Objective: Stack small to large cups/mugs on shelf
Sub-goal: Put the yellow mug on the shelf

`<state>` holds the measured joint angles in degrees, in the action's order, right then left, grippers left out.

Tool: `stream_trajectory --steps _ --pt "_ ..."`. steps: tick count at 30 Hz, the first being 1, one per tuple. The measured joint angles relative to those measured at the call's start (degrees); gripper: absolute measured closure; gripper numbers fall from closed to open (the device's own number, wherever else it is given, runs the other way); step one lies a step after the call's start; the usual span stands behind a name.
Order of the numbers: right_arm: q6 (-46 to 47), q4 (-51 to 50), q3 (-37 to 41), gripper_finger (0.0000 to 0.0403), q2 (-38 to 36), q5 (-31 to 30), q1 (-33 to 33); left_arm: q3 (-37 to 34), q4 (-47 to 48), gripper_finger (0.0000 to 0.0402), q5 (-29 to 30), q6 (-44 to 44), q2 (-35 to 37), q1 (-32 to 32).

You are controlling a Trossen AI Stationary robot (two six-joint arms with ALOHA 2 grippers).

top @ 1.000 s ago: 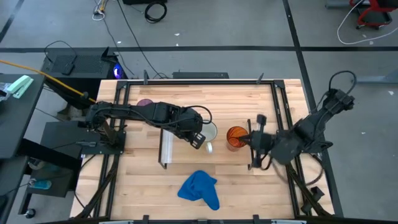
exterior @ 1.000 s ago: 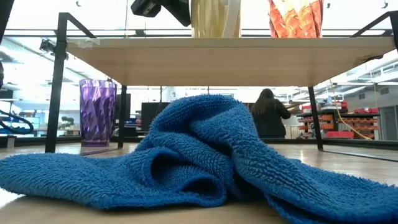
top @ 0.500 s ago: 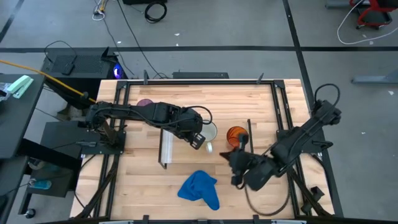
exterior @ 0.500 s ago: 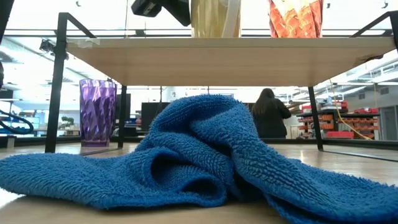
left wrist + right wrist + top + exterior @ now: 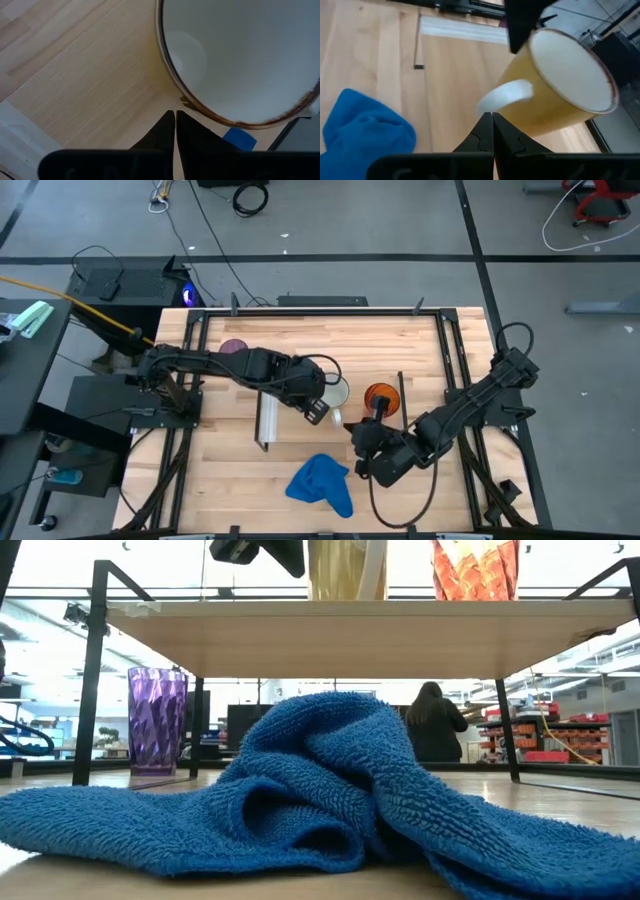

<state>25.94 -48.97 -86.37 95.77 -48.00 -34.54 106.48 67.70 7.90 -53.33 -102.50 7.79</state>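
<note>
The white mug (image 5: 335,392) and the orange cup (image 5: 380,395) stand upright on the shelf (image 5: 350,635), whose white strip (image 5: 266,415) is at its left end. The purple cup (image 5: 232,345) stands on the tabletop behind the shelf's left end; it also shows in the low view (image 5: 157,720). My left gripper (image 5: 320,412) is shut, with its tips (image 5: 175,112) right beside the mug's outer wall (image 5: 172,80). My right gripper (image 5: 352,432) is shut, with its tips (image 5: 489,116) just short of the mug's handle (image 5: 505,95). My left gripper's shut fingertips stand close against the mug's outer wall just below the rim (image 5: 185,102), coming from the mug's left-near side; I cannot tell whether they touch. My right gripper's shut fingertips point at the mug's handle from the near side; I cannot tell whether they touch.
A crumpled blue cloth (image 5: 322,485) lies on the tabletop near the front edge, before the shelf. The shelf's black legs (image 5: 92,670) stand at its corners. A person (image 5: 432,725) is in the room far behind the table.
My right gripper has swung from the right of the orange cup toward the table's near edge and leftward, and now sits in front of the white mug, pointing at its handle. The cups, the mug and the cloth have stayed in place.
</note>
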Motion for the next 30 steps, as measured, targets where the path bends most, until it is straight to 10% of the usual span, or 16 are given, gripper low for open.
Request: stream_trajectory --steps 30 --pt "-1.9 2.2 0.0 0.0403 0.0 3.1 3.0 0.0 -0.7 0.0390 0.5 0.0 0.0 -0.6"
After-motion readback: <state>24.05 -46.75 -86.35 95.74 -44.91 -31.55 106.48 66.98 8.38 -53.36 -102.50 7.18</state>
